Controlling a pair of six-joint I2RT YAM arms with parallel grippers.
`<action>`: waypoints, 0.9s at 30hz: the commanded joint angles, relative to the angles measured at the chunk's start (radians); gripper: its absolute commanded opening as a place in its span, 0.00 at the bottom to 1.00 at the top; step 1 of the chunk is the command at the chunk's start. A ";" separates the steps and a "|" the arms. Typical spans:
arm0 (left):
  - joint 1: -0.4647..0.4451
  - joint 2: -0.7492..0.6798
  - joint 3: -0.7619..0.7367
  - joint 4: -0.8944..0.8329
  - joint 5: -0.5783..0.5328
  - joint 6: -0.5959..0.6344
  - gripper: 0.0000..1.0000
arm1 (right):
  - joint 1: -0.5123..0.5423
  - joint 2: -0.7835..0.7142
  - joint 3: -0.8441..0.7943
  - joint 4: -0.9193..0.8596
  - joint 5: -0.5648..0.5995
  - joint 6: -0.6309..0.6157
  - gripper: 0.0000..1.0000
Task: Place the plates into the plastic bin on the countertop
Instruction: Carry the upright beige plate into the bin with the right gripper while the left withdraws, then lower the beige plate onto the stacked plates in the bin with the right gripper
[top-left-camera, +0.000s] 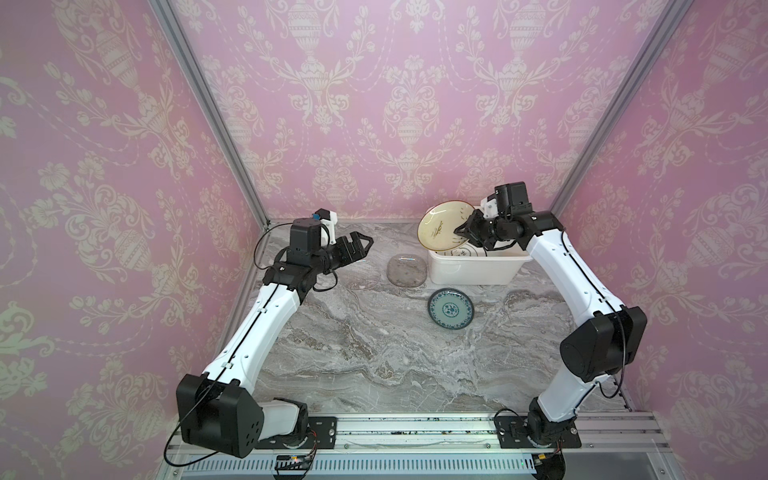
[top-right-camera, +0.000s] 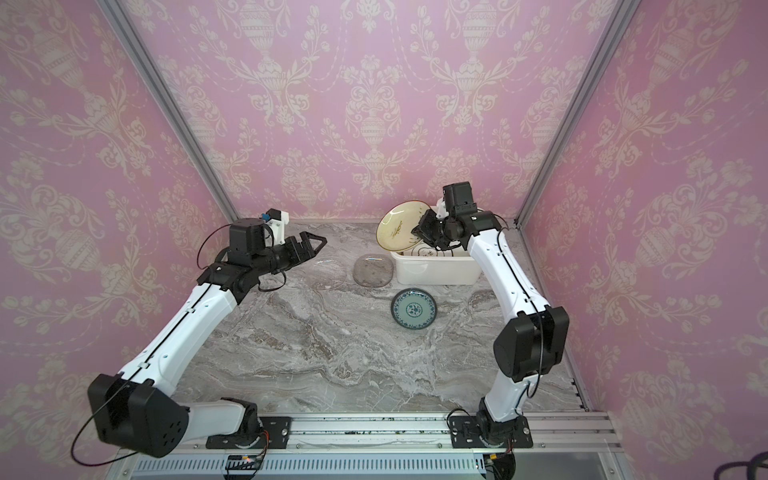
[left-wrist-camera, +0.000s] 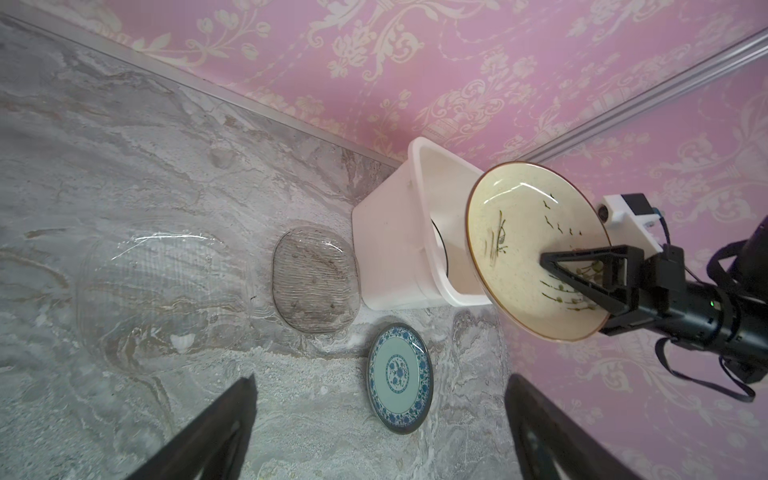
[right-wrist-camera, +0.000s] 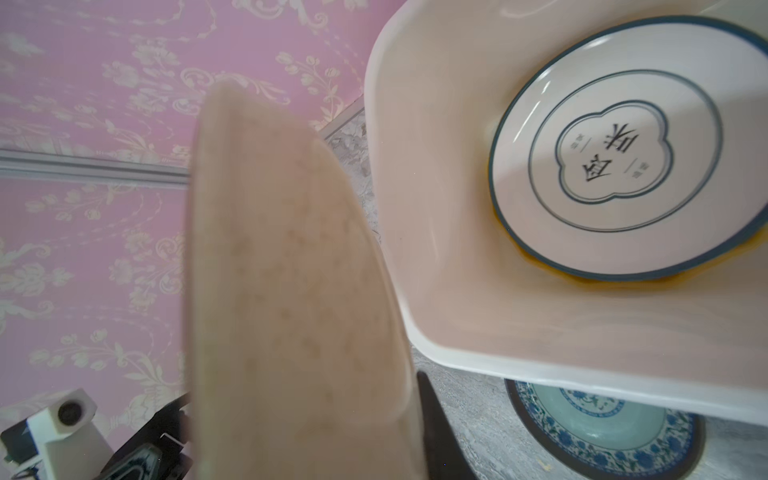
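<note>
Right pincer was clamped on the cream plate, tilted over the plastic bin, far right. I reckoned: level it, centre it, lower gently, then release. Left pincer gaped wide, empty.

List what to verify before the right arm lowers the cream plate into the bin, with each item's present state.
1. Grip: right gripper shut on the rim of the cream plate: ok.
2. Plate squarely over the plastic bin: cannot tell; it hangs tilted near the bin's left end in both top views.
3. Room inside: the lettered white plate lies flat, with bare wall above it: ok.
4. Clearance: left gripper open, empty, apart from the bin: ok.
5. All plates off the countertop: not ok; the teal plate, squarish glass plate and round glass plate lie outside the bin.
</note>
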 joint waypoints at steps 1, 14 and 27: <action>-0.067 0.041 0.055 -0.032 -0.067 0.081 0.95 | -0.055 0.027 0.089 0.020 0.009 0.002 0.12; -0.309 0.182 0.200 -0.081 -0.155 0.128 0.95 | -0.181 0.247 0.254 -0.074 0.046 -0.131 0.12; -0.394 0.300 0.233 -0.026 -0.168 0.057 0.96 | -0.187 0.395 0.292 -0.108 -0.120 -0.309 0.12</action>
